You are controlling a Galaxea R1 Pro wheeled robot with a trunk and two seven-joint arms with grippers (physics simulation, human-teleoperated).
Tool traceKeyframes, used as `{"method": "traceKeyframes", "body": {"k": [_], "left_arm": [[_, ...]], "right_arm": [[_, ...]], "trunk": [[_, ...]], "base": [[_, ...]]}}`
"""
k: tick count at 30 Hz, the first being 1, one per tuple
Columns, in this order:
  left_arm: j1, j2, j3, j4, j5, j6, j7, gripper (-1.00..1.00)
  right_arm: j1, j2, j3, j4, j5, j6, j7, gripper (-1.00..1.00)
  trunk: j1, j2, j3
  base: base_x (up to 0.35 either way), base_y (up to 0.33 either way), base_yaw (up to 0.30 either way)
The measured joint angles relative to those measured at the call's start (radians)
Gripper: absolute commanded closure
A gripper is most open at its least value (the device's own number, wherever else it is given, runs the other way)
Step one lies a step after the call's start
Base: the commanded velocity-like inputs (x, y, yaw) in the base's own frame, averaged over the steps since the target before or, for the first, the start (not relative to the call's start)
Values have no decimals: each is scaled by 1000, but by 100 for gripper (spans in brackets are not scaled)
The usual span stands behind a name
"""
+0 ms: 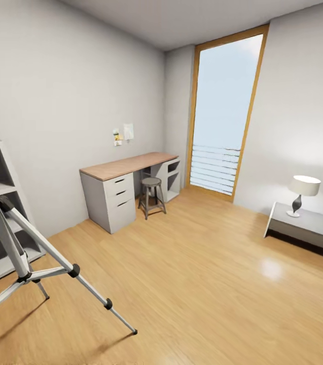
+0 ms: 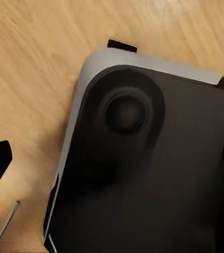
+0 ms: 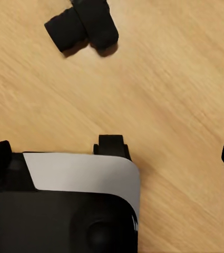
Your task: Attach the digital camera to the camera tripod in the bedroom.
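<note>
Desk (image 1: 126,167) against wall – stool (image 1: 151,196) beside it; lamp (image 1: 302,193) on low table (image 1: 308,225).

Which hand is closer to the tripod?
Probably left: the camera tripod stands at the robot's left, and a silver rod, perhaps its leg, shows by the left hand. The right hand hangs over floor.
</note>
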Motion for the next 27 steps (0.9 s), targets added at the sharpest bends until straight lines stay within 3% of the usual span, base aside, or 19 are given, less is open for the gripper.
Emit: {"method": "traceKeyframes", "body": {"k": [3, 4, 10, 14, 17, 20, 25, 26, 27], "left_arm": [[-2, 3, 0, -59, 56, 6, 0, -100], [-2, 3, -1, -60, 57, 6, 0, -100], [-5, 3, 0, -227, 140, 54, 1, -100], [-5, 0, 1, -320, 156, 117, 5, -100], [-4, -5, 2, -441, 170, 225, 9, -100], [-5, -10, 2, -481, 175, 275, 13, -100], [-5, -14, 4, -499, 180, 303, 17, -100], [-6, -15, 18, -553, 231, 363, 21, -100], [-6, -15, 24, -582, 257, 392, 22, -100]], "right_arm": [[-20, -1, 0, 0, 0, 0, 1, -100], [-20, -1, 0, 0, 0, 0, 1, -100], [-65, -2, 1, 0, 1, 1, 2, -100], [-86, -2, 1, 0, 0, 1, 2, -100], [-110, -3, 1, 0, 0, 4, 2, -100], [-125, -11, 1, 0, 0, 29, 2, -100], [-136, -22, 1, 0, 0, 49, 2, -100], [-144, -32, 1, 0, 1, 63, 2, -100], [-145, -34, 1, 0, 1, 65, 2, -100]], "trunk": [[0, 0, 0], [0, 0, 0], [0, 0, -1], [0, 0, -2], [0, 0, -4], [0, 0, -5], [0, 0, -9], [0, 0, -9], [0, 0, -9]], "base": [[0, 0, 195], [0, 0, 179], [0, 0, 180], [0, 0, 220], [0, 0, 252], [0, 0, 258], [0, 0, 217], [0, 0, 60], [0, 0, 48]]}}
